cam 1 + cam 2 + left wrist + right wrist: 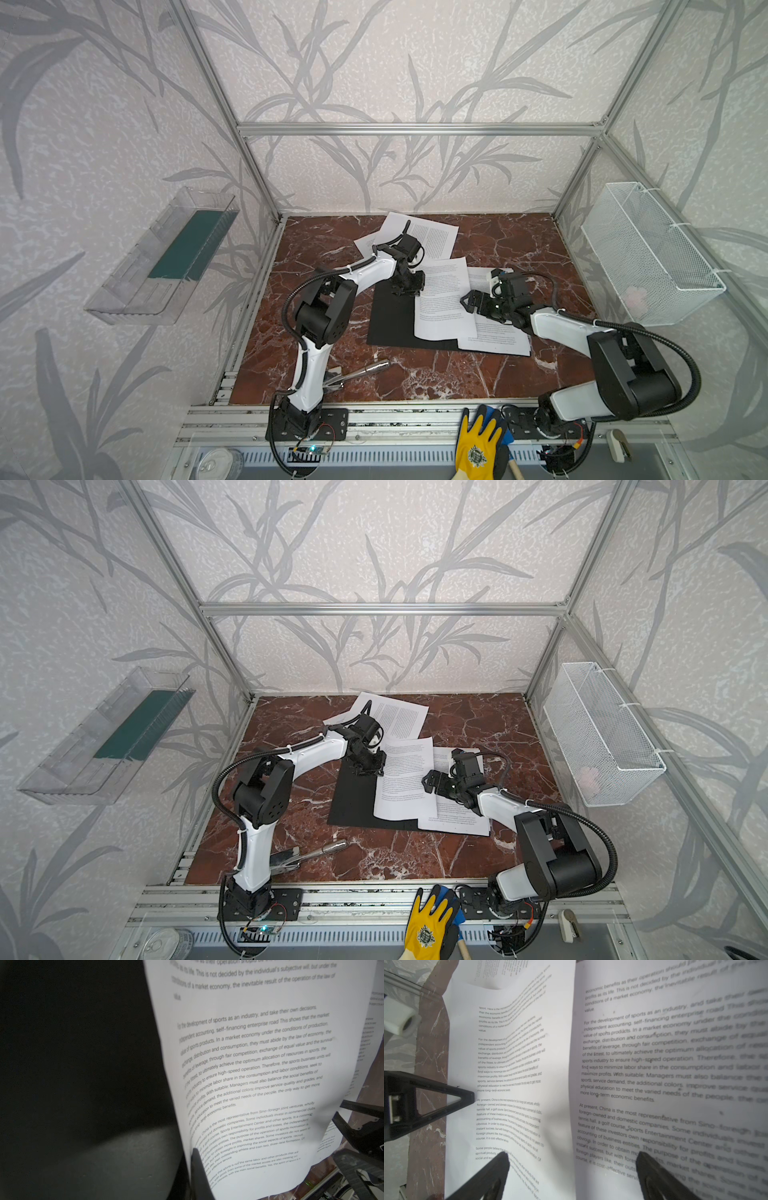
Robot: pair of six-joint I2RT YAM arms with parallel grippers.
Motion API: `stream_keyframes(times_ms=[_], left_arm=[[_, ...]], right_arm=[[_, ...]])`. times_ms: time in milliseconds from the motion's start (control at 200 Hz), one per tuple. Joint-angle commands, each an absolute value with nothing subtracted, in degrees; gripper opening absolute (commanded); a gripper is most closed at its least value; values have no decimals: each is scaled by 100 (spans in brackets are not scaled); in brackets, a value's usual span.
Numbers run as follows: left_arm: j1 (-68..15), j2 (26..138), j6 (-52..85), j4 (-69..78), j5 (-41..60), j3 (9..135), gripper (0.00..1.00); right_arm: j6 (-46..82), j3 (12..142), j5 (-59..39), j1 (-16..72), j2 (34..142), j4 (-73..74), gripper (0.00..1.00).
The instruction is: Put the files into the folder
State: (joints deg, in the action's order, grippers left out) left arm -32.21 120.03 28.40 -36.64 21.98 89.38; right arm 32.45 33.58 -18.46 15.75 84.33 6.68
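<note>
With left hand (pixel 408 287) shut at printed sheet's (pixel 441 305) left edge and right hand (pixel 466 301) wide open, empty, above: press lightly, slide squarely onto folder's (pixel 390 328) black inside.

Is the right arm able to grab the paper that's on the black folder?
Probably yes. The right arm's open fingers are just above that paper's edge, with nothing held in between. The paper lies on the folder and is thin, so pinching it may be tricky.
</note>
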Motion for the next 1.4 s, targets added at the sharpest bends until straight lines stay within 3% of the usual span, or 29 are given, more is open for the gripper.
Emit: stream_keyframes(times_ms=[0,415,620,1030,1395], left_arm=[[-3237,12135,2687,-3884,2147,9008,0],[-3246,12237,2690,-3880,2114,9018,0],[-3243,12240,2698,-3858,2180,9026,0],[-3275,12202,2722,-3730,2329,8965,0],[-3278,12171,2685,-3752,2334,8992,0]], right_arm=[[3381,3530,-2326,1556,8607,1117,94],[3444,3446,-2862,1556,8383,1480,67],[3401,3375,-2959,1564,8077,1608,60],[3381,3622,-2762,1573,8652,1362,45],[3393,3685,-2727,1573,8832,1323,25]])
